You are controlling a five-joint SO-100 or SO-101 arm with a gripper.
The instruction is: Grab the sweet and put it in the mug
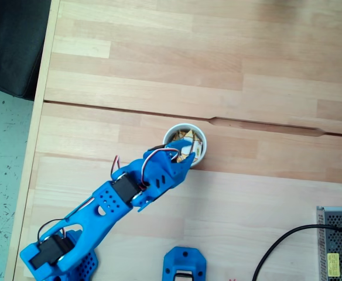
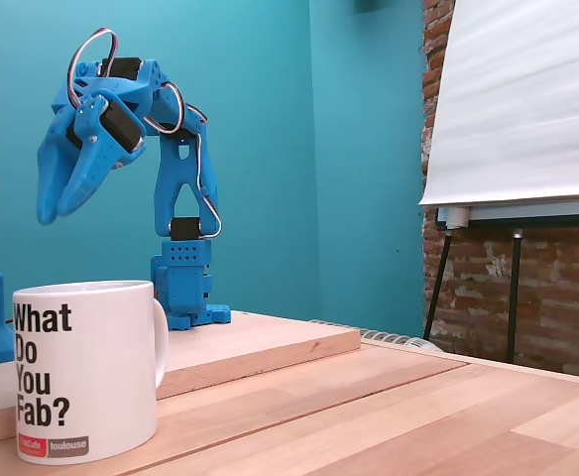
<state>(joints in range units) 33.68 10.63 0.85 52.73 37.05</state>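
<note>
The blue arm reaches from the near-left corner of the wooden worktop (image 1: 247,64) in the top-down fixed view, and its fingers (image 1: 185,159) end right over the open mouth of the mug (image 1: 199,133), covering the near part of the rim. That position suits a drop: anything released there would fall inside rather than onto the wood. In the low side-on fixed view the fingers (image 2: 56,204) hang high above the mug (image 2: 86,367), pointing down and a little left, with clear air between them and the rim, so the arm is well clear of the ceramic and cannot knock it over.

The two blue fingers sit slightly apart at their tips in the side view, and nothing shows between them, so I judge them empty.

Inside the mug the top-down view shows pale and orange-gold shapes that look like wrapped sweets (image 1: 185,138) lying in a small heap, though they are too small to count or to tell one from another. The sweet of the task is most likely among them, which would mean the drop is done.

The mug stands upright, its handle to the right in the side view and its printed side facing that camera.
</note>
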